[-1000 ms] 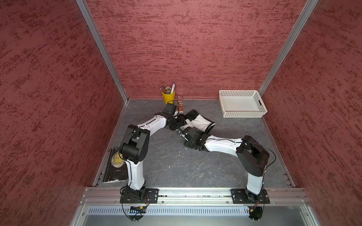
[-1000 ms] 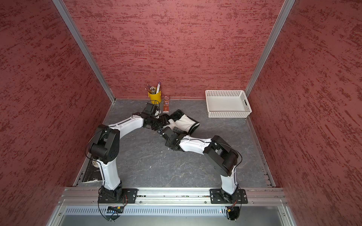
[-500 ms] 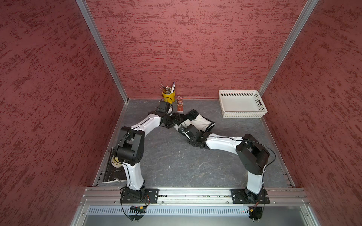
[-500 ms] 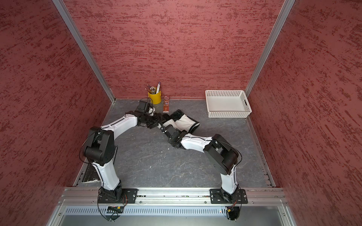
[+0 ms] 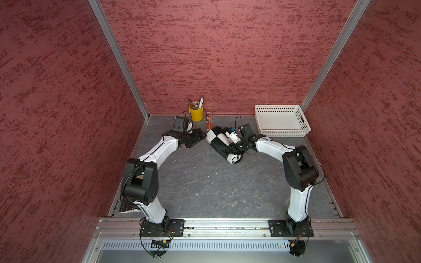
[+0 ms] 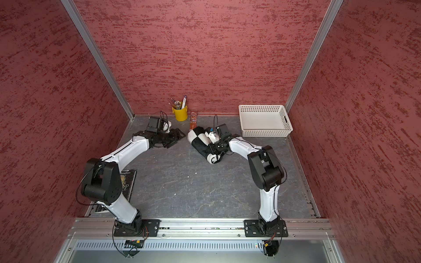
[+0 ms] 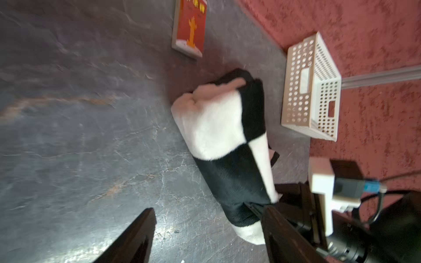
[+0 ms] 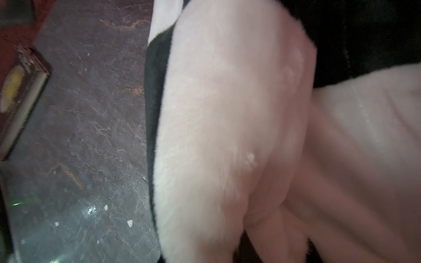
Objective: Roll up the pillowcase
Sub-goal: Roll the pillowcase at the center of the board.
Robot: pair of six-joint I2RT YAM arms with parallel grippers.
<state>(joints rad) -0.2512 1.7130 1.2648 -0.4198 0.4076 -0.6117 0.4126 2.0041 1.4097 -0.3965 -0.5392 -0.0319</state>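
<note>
Finishing the roll: I judge the pillowcase (image 5: 219, 145) only partly wound; I should press evenly and release slowly so no layer springs loose.
Pillowcase place: a cylinder on the bench (image 5: 205, 193), upper middle of both top views, near the basket (image 5: 282, 120).
My right fingers (image 5: 235, 147): buried in its lower end; I cannot tell whether they pinch.
My left fingers (image 7: 136, 236): spread, empty, apart at its left.

You're looking into a robot lab test booth. The left arm (image 5: 159, 148) and right arm (image 5: 273, 145) are bolted to a metal rail (image 5: 227, 224) at 6 o'clock. Red panels (image 5: 216, 57) in metal framing wall three sides of the grey tabletop (image 5: 205, 182). Staged props include a pen cup (image 5: 196, 113) at 12 o'clock and a basket (image 5: 282, 132) at 2 o'clock.
</note>
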